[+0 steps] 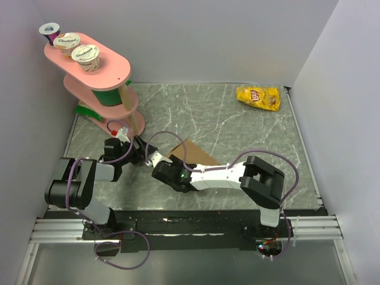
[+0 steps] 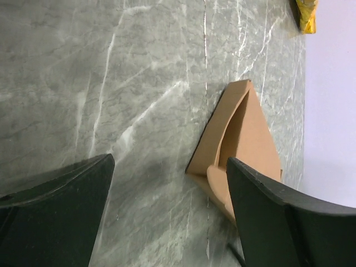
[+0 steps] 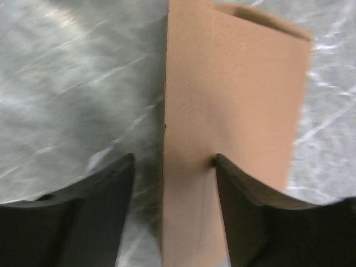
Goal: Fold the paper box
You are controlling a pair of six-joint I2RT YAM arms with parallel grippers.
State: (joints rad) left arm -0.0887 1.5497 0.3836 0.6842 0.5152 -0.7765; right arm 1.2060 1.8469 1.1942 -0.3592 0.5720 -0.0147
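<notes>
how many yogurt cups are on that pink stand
3 yogurt cups, all on the top tier of the pink stand: one at the far end, one in the middle, one at the near end. The lower tiers are partly hidden and may hold more.

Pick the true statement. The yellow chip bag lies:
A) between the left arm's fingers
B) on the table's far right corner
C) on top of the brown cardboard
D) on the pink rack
B: the yellow chip bag lies by itself on the table, at its far right corner.
</notes>
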